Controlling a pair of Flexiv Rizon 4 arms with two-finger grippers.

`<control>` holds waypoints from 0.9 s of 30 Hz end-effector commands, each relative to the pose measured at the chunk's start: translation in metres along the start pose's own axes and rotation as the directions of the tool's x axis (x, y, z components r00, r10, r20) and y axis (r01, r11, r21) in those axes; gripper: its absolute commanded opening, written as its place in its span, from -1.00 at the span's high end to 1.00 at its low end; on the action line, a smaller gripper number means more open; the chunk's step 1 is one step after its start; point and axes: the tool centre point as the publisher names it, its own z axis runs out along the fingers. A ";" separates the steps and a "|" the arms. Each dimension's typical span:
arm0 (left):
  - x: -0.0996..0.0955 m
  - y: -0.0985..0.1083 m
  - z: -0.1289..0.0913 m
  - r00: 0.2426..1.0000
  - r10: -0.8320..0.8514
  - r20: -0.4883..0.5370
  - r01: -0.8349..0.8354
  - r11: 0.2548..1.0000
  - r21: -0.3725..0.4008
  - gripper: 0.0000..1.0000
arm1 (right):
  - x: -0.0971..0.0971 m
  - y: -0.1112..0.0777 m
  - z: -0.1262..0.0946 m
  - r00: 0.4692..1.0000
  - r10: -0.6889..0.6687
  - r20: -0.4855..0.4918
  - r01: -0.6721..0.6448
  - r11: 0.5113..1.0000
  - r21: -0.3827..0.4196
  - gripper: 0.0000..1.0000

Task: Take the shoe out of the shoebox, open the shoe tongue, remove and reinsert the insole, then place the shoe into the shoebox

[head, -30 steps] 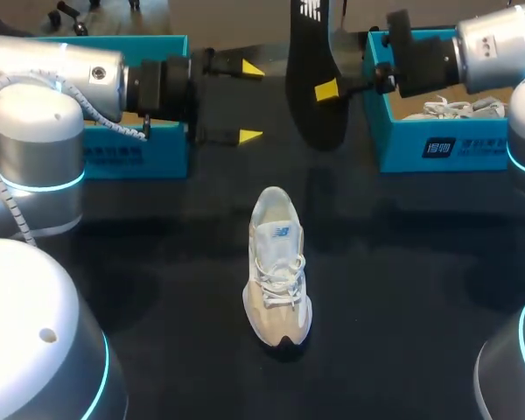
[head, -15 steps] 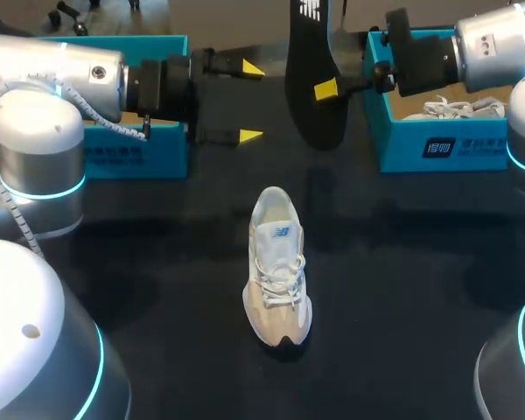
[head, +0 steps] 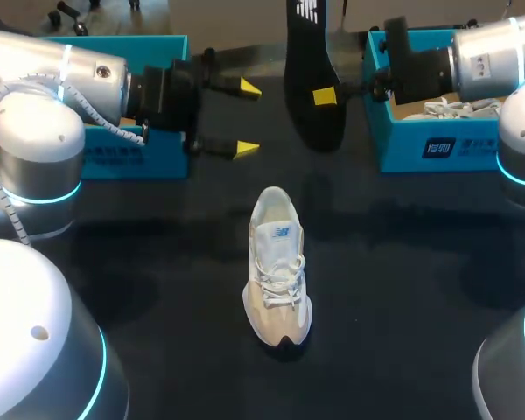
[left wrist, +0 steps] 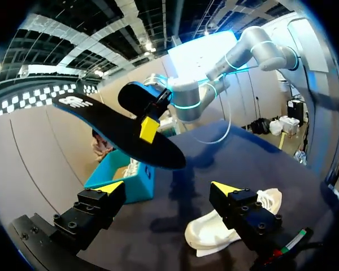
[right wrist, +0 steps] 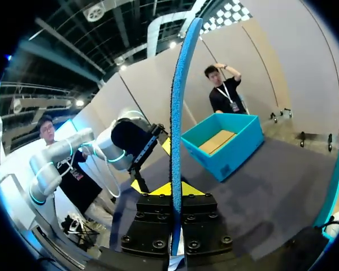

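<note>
Dark table (head: 402, 289), sneaker (head: 278, 267) upright; right gripper (head: 325, 94) pinches insole (head: 308, 122), left gripper (head: 245, 118) agape, empty; insole may slip or buckle.

the left gripper (left wrist: 168, 189) held its yellow-tipped fingers (left wrist: 101, 206) wide apart, nothing between them. ahead of them, the right gripper (left wrist: 148, 130) pinched a black insole (left wrist: 113, 127), holding it aloft and tilted above the dark worktop (left wrist: 226, 149). a white shoe (left wrist: 206, 236) lay on the worktop, partly behind one finger. a teal shoebox (left wrist: 121, 179) sat beneath the insole.
</note>
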 end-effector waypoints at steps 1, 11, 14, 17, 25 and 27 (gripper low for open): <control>0.003 0.011 -0.004 0.999 -0.047 -0.029 0.045 0.998 -0.050 -1.00 | -0.008 -0.009 0.010 1.000 -0.006 -0.024 0.006 0.999 -0.039 1.00; 0.015 0.040 -0.009 0.977 -0.205 -0.055 0.193 0.967 -0.168 -1.00 | -0.012 -0.016 0.026 0.997 0.008 -0.073 -0.012 0.998 -0.060 1.00; 0.022 0.050 -0.008 0.970 -0.235 -0.060 0.218 0.953 -0.212 -1.00 | -0.014 -0.018 0.031 0.996 0.017 -0.093 -0.023 0.998 -0.062 1.00; 0.029 0.058 -0.008 0.959 -0.279 -0.054 0.259 0.935 -0.242 -1.00 | -0.016 -0.021 0.036 0.994 0.027 -0.110 -0.033 0.998 -0.060 1.00; 0.044 0.071 -0.015 0.924 -0.381 -0.010 0.361 0.884 -0.297 -1.00 | -0.022 -0.026 0.041 0.990 0.017 -0.138 -0.026 0.998 -0.063 1.00; 0.045 0.074 -0.016 0.904 -0.427 -0.004 0.406 0.862 -0.303 -1.00 | -0.024 -0.028 0.039 0.990 -0.001 -0.141 -0.010 0.997 -0.075 1.00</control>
